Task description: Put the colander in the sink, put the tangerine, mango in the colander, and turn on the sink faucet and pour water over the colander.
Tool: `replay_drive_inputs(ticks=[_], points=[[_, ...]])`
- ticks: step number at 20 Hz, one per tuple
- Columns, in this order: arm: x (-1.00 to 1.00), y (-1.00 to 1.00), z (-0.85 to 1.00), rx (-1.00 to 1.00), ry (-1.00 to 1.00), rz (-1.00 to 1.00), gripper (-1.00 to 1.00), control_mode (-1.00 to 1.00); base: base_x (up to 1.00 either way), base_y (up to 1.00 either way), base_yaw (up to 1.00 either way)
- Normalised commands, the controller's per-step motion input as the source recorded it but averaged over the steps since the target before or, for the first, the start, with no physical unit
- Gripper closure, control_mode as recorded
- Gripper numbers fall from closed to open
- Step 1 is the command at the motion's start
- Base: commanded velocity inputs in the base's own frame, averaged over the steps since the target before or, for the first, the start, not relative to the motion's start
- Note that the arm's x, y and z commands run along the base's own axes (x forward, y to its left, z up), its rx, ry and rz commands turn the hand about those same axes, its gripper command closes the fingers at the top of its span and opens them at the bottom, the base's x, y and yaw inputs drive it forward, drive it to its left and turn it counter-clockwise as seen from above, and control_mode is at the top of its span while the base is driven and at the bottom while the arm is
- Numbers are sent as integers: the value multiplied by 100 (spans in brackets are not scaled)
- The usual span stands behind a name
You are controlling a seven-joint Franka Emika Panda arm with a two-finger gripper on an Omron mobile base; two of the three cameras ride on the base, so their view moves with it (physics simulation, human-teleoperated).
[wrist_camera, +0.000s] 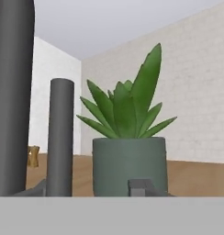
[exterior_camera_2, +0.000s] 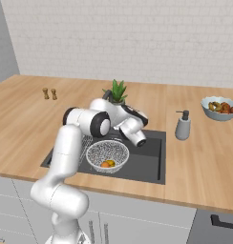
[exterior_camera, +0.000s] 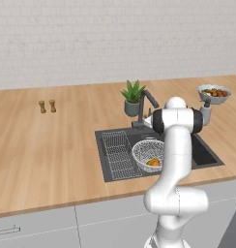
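Observation:
The silvery mesh colander (exterior_camera: pixel 145 150) (exterior_camera_2: pixel 107 151) sits in the dark sink (exterior_camera: pixel 205 156) (exterior_camera_2: pixel 148 162), right of the flat rack. Inside it lie the orange tangerine (exterior_camera: pixel 154 163) (exterior_camera_2: pixel 105 165) and the yellow mango (exterior_camera: pixel 152 160) (exterior_camera_2: pixel 111 163). The dark faucet (exterior_camera: pixel 145 99) rises behind the basin. In the hand view its upright stem (wrist_camera: pixel 60 137) and a thicker dark column (wrist_camera: pixel 13 96) stand very close. My gripper (wrist_camera: pixel 91 190) is low at the faucet's foot and open, with one fingertip (wrist_camera: pixel 141 187) showing to the right of the stem. It holds nothing.
A potted green plant (exterior_camera: pixel 133 99) (exterior_camera_2: pixel 117 91) (wrist_camera: pixel 127 151) stands right behind the faucet. The wire rack (exterior_camera: pixel 117 155) fills the basin's left part. A soap bottle (exterior_camera_2: pixel 183 126) and a fruit bowl (exterior_camera: pixel 214 93) (exterior_camera_2: pixel 221 107) are to the right, and two shakers (exterior_camera: pixel 47 106) far left.

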Motion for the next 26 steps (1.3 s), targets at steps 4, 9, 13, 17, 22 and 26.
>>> replay_drive_inputs(ticks=[4, 9, 13, 17, 22, 26], points=[[24, -3, -2, 1, 0, -13, 100, -100, 0, 0, 0], [45, -66, 0, 1, 1, -28, 100, -100, 0, 0, 0], [49, -100, 0, 12, 7, -21, 100, -100, 0, 0, 0], [16, -100, 0, 34, 2, -2, 100, -100, 0, 0, 0], [2, -100, 0, 37, 0, 0, 100, -100, 0, 0, 0], [-4, -100, 26, 42, -5, 1, 100, -100, 0, 0, 0]])
